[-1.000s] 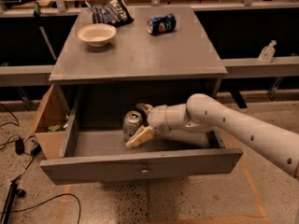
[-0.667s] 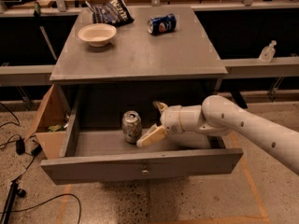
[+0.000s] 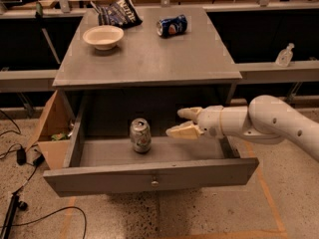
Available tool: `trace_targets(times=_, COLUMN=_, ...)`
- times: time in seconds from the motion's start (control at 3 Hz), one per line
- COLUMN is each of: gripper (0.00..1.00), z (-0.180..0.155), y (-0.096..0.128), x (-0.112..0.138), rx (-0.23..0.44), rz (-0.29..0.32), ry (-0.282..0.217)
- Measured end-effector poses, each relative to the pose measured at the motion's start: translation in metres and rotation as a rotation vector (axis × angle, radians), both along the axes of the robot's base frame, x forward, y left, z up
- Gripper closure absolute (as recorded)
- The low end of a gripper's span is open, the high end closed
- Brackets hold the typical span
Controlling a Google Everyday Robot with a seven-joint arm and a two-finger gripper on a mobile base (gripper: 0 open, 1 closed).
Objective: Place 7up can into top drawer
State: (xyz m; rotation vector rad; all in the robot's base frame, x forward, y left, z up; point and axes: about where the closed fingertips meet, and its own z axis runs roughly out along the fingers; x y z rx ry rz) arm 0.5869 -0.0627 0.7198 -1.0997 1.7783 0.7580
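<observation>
— What had changed since a second before?

— The fingers [image 3: 183, 131] had let go of the can [image 3: 140, 135] and drawn back to the right. They stood spread apart with nothing between them, over the right half of the open drawer [image 3: 149, 176], clear of the can.

— And the can itself?

— It stayed upright on the drawer floor, left of the middle, near the back wall.

— What lay on the worktop [image 3: 149, 59]?

— A pale bowl [image 3: 103, 36] at the back left, a dark crisp bag [image 3: 117, 15] behind it, and a blue can [image 3: 172, 26] on its side to the right of the bag.

— The room?

— A speckled floor with orange tape lines. A cardboard box [image 3: 50, 133] leaned against the cabinet's left side, black cables [image 3: 20, 156] trailed beside it, and a small clear bottle [image 3: 284, 55] stood on a ledge at the right.
</observation>
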Motion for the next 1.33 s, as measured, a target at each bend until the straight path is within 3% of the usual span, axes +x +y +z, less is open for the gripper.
trace_targets(times=0.33, gripper=0.65, z=0.053, y=-0.015, x=0.002, rx=0.035, rz=0.010, ry=-0.021)
trace_targets(times=0.67, gripper=0.88, z=0.109, y=-0.026, x=0.020, rx=0.073, rz=0.042, ry=-0.080)
trace_targets(times=1.0, gripper=1.00, z=0.152, y=-0.046, x=0.042, rx=0.179, rz=0.001, ry=-0.153)
trace_targets(times=1.33, gripper=0.83, z=0.158, y=-0.045, x=0.045, rx=0.189, rz=-0.001, ry=-0.161)
